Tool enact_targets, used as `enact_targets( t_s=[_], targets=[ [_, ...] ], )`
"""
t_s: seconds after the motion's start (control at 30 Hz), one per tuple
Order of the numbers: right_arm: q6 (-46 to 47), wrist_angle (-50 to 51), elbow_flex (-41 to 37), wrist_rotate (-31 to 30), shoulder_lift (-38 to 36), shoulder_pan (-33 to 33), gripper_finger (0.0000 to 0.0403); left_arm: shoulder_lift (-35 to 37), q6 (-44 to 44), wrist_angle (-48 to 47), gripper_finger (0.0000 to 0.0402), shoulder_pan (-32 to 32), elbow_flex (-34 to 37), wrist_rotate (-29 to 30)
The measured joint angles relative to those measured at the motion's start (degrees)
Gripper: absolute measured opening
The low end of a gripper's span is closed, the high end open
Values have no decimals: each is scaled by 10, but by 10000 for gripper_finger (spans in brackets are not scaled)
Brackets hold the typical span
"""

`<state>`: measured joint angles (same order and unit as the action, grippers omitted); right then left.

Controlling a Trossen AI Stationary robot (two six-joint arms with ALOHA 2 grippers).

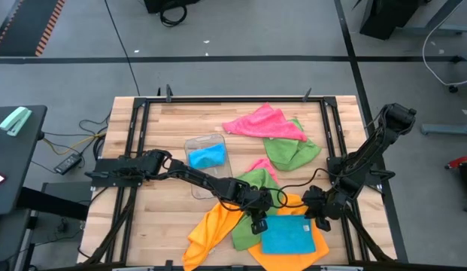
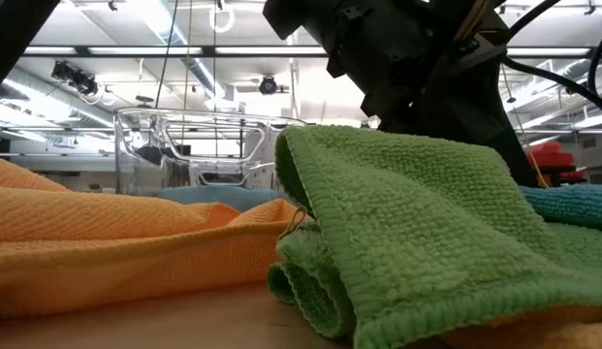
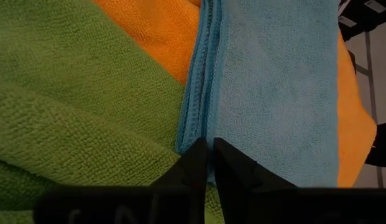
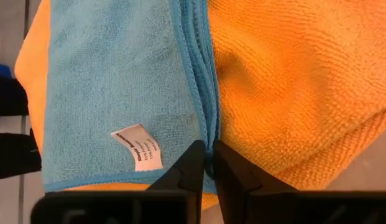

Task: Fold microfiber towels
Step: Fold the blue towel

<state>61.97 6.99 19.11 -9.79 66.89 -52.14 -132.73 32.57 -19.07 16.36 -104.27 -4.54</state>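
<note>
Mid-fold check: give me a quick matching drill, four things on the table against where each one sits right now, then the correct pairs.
Things:
1. folded blue towel
2. pink towel
3. clear tray
4. orange towel

Places:
A. far side of the table, beside a green towel
B. near edge, between the left gripper and right gripper, its edges pinched by both
C. middle of the table, holding another blue towel
D. spread underneath the folded blue one

Pairs: 1-B, 2-A, 3-C, 4-D
</note>
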Motion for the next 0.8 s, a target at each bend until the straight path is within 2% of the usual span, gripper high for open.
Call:
enact_targets(
  t_s=[0.13, 0.37, 0.5, 0.8],
  targets=[
    [6, 2, 0, 2, -2, 0, 38, 0, 14, 0, 30, 0, 0, 0],
    [32, 33, 0, 45, -41, 0, 38, 2, 18, 12, 44, -1, 0, -1],
    [52, 67, 0, 48, -61, -2, 38, 2, 26, 23, 45, -1, 0, -1],
    [44, 68, 1, 50, -74, -1, 38, 3, 33, 25, 43, -2, 0, -1]
  ],
)
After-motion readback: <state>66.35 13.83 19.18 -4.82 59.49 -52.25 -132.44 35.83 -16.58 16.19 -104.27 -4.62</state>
